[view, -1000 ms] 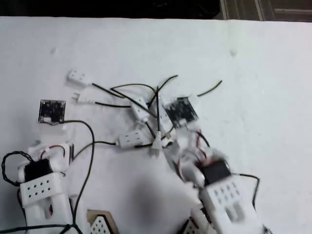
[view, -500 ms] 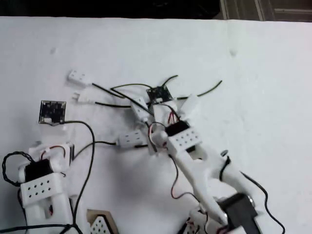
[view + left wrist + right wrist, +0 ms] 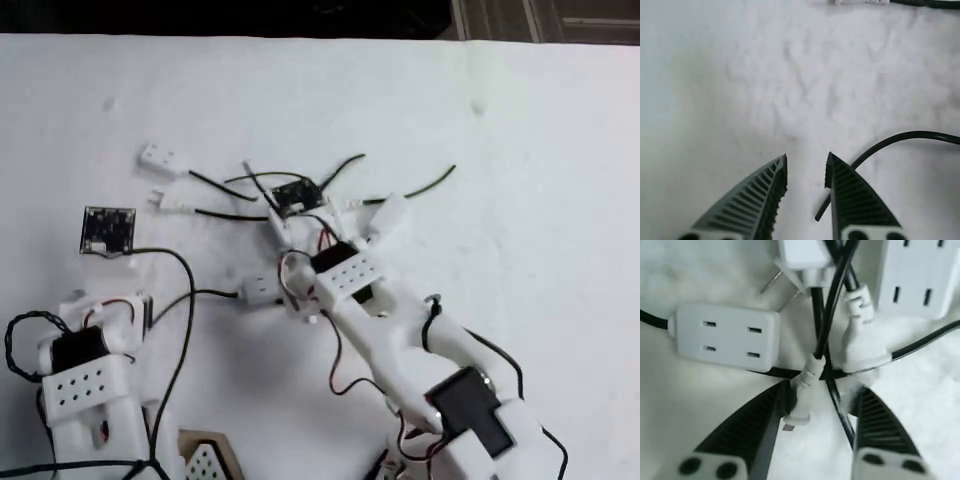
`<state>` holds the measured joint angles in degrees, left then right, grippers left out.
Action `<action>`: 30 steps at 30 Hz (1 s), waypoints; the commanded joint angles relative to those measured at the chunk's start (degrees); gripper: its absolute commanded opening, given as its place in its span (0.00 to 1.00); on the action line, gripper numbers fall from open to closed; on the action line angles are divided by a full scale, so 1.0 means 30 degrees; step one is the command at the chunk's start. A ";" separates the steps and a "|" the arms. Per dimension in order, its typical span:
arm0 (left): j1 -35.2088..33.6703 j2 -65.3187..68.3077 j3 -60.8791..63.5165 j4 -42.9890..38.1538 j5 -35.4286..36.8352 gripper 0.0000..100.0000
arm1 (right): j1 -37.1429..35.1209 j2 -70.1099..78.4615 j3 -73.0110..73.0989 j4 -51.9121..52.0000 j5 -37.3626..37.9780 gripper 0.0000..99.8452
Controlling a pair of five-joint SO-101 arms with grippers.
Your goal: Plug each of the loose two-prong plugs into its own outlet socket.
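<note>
**Right pincer spread over a plug in the cord tangle**

The right pincer [image 3: 822, 390] stands wide open. Its dark, ribbed, wedge-shaped fingers [image 3: 750, 430] sit either side of a slim white moulded plug [image 3: 802, 397] on a thin black cord [image 3: 827, 315], and nothing is clamped. Just beyond lies a flat white outlet block [image 3: 725, 335] with four narrow slots (smooth plastic, rounded corners). A second block [image 3: 920, 275] lies near it, along with a pronged plug [image 3: 800, 255] showing two bare metal blades [image 3: 771, 283].

In the high view this tangle sits at the centre of the frame under the right arm [image 3: 400, 340]. A small socket piece [image 3: 160, 157] and a stray plug [image 3: 165, 199] lie in the upper left, and the left arm [image 3: 85, 385] is at the lower left.

The left pincer [image 3: 806, 162] is slightly parted and holds nothing. It hangs above the wrinkled white tabletop [image 3: 740, 75], with a glossy black cable [image 3: 900, 140] curving beside one finger.
</note>
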<state>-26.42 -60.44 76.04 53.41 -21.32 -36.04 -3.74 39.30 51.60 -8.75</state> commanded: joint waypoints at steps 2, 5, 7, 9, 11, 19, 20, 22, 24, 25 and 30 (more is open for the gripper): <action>-0.0132 0.0044 -0.0088 -0.0352 0.0029 0.14 | -0.0278 0.1070 -0.1201 0.0044 -0.0147 0.07; -0.0132 0.0044 0.0000 -0.0381 0.0000 0.14 | -0.0278 0.1861 -0.1934 0.0161 -0.0147 0.02; -0.0073 0.0044 0.0029 -0.0381 0.0000 0.14 | -0.0278 0.2095 -0.2286 0.0630 -0.0117 0.02; -0.0073 0.0044 0.0059 -0.0381 -0.0527 0.14 | -0.0278 0.2095 -0.2755 0.1421 -0.0117 0.02; -0.0044 0.0044 0.0088 -0.0381 -0.0938 0.14 | -0.0278 0.2095 -0.3370 0.2418 0.0000 0.02; -0.0044 0.0044 0.0088 -0.0381 -0.1026 0.14 | -0.0132 0.2095 -0.5128 0.6579 0.1407 0.08; -0.0044 0.0044 0.0088 -0.0381 -0.1026 0.14 | -0.0132 0.2095 -0.5128 0.7136 0.1465 0.11; -0.0044 0.0044 0.0088 -0.0381 -0.1026 0.14 | -0.0190 0.2095 -0.5099 0.7751 0.1524 0.15; -0.0044 0.0044 0.0088 -0.0381 -0.1026 0.14 | -0.0249 0.2242 -0.5070 0.7722 0.1524 0.14; -0.0044 0.0044 0.0088 -0.0381 -0.1026 0.14 | -0.0249 0.2271 -0.5070 0.7722 0.1524 0.13; -0.0044 0.0044 0.0088 -0.0381 -0.1026 0.14 | -0.0278 0.2271 -0.5070 0.7692 0.1553 0.11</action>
<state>-26.42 -60.44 76.66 53.41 -23.87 -36.31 3.38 26.11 73.76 -4.62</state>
